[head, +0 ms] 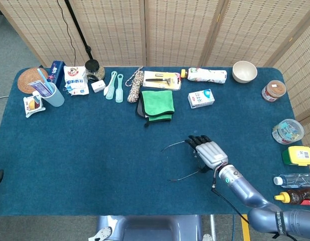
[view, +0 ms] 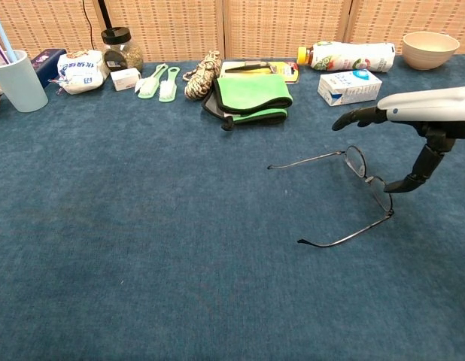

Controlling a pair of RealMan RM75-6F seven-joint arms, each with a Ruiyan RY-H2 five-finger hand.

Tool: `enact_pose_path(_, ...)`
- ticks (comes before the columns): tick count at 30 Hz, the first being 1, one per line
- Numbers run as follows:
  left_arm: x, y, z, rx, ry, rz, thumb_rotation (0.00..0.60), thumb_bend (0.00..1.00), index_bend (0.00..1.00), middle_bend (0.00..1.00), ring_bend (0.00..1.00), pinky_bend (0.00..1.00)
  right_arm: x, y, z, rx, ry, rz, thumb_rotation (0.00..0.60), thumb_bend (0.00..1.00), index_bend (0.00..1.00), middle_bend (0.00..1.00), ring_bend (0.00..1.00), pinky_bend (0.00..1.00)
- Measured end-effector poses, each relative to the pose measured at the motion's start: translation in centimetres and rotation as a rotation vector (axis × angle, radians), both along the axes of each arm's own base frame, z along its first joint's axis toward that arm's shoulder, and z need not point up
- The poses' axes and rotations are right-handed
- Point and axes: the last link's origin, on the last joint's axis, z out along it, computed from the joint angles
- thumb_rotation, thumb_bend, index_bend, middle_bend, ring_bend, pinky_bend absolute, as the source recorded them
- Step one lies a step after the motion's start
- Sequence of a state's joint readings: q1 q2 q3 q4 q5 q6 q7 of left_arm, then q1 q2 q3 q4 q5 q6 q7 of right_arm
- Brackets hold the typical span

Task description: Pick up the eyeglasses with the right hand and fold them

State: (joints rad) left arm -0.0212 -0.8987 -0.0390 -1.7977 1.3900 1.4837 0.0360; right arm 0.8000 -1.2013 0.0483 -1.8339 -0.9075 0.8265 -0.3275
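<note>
1. Head view shows the right hand (head: 210,152) lying palm-down above the eyeglasses (head: 182,160), its fingers stretched out flat toward the far side of the table (head: 95,150) and holding nothing.
2. Its dark fingertips (head: 197,139) sit over the front of the frame, so the lenses are mostly hidden there, while both thin temple arms stick out to the left, unfolded, on the blue cloth.
3. Farther back lie a folded green cloth (head: 157,104) and a small white carton (head: 201,98), both well apart from the eyeglasses, and a white bowl (head: 244,71) stands near the far right corner.
4. Only a dark fingertip of the left hand appears in this picture, at the left edge.
5. Chest view shows the eyeglasses (view: 353,192) resting on the cloth with the temple arms spread open, pointing left, and the lenses on the right side.
6. The right hand (view: 424,120) hovers above the frame with the fingers apart: the upper fingers (view: 357,116) reach out level over the far lens.
7. A lower dark finger (view: 413,180) points down just beside the near lens; whether it touches the frame cannot be told.
8. Nothing is clamped between them.
</note>
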Motion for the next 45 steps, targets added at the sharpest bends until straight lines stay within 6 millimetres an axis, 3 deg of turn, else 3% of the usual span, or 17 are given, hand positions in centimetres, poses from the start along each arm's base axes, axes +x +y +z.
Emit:
enact_pose_path(11,-0.5,-0.3,0.4,0.007,0.002,0.009,0.494,0.38,0.11,0.02,0.09,0.0,-0.2,-0.7,-2.4,-0.047,0.011,-0.035,0.6,0.28,0.0,0.0,0.0,0.0)
enact_pose_path(19,-0.6,-0.4,0.5,0.007,0.002,0.011,0.495,0.38,0.11,0.02,0.09,0.0,-1.0,-1.2,-3.0,-0.075,0.051,-0.042,0.6,0.28,0.0,0.0,0.0,0.0)
enact_pose_path(39,-0.5,-0.4,0.4,0.009,0.002,0.01,0.492,0.38,0.11,0.02,0.09,0.0,-3.6,-3.6,-2.0,-0.196,0.228,0.006,0.6,0.28,0.0,0.0,0.0,0.0)
enact_pose_path(45,-0.6,-0.5,0.3,0.006,-0.003,0.012,0.495,0.38,0.11,0.02,0.09,0.0,-3.4,-3.5,-1.4,-0.191,0.219,0.004,0.6,0.28,0.01,0.0,0.0,0.0)
